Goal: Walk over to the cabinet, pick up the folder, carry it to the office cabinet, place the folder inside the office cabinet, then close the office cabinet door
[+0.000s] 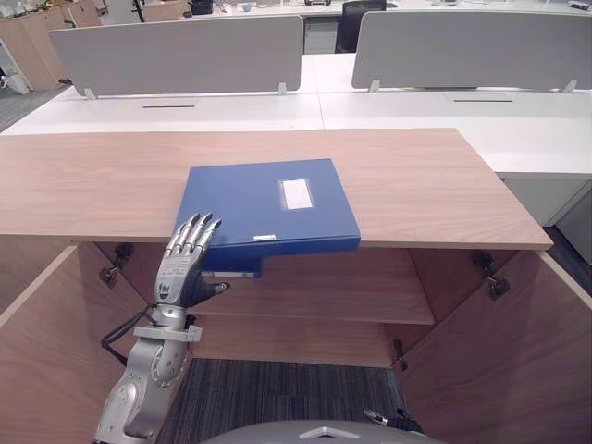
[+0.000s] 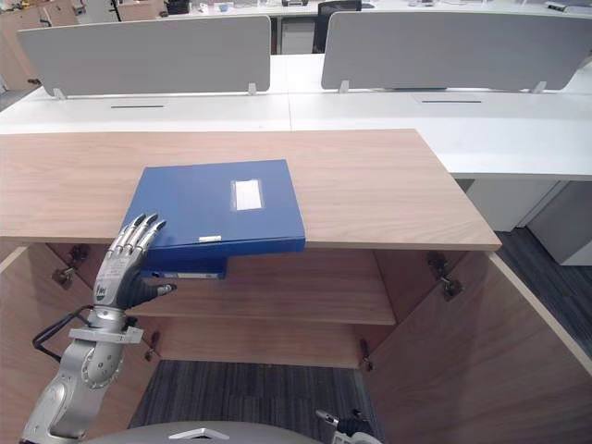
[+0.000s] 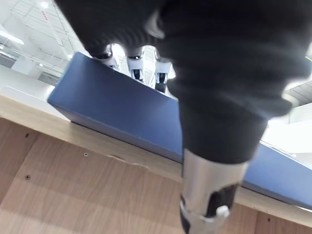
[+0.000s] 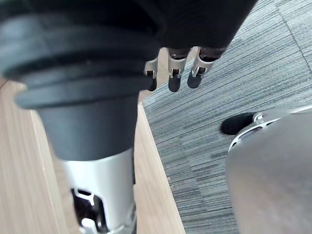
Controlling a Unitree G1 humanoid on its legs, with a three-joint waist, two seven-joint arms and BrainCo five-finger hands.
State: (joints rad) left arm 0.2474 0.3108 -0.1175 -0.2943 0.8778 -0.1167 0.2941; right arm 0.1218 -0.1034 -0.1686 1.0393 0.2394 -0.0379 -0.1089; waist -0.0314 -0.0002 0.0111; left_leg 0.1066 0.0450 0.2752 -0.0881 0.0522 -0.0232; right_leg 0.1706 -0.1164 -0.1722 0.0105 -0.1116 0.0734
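A blue folder [image 1: 264, 205] with a white label lies flat on the wooden cabinet top [image 1: 416, 185], its front edge overhanging the open cabinet. My left hand [image 1: 182, 268] is raised at the folder's front left corner. Its straight fingers [image 3: 136, 71] lie over the folder's top edge, and the thumb points sideways just below the overhang. The hand is open. In its own wrist view my right hand [image 4: 174, 73] hangs beside a wooden panel with relaxed fingers over grey carpet, holding nothing.
Both cabinet doors stand open, the left door [image 1: 42, 351] and the right door [image 1: 504, 361]. A shelf [image 1: 351, 296] runs inside. A second blue piece [image 1: 231, 270] shows under the overhang. White desks [image 1: 416, 111] with grey dividers [image 1: 176, 55] stand behind.
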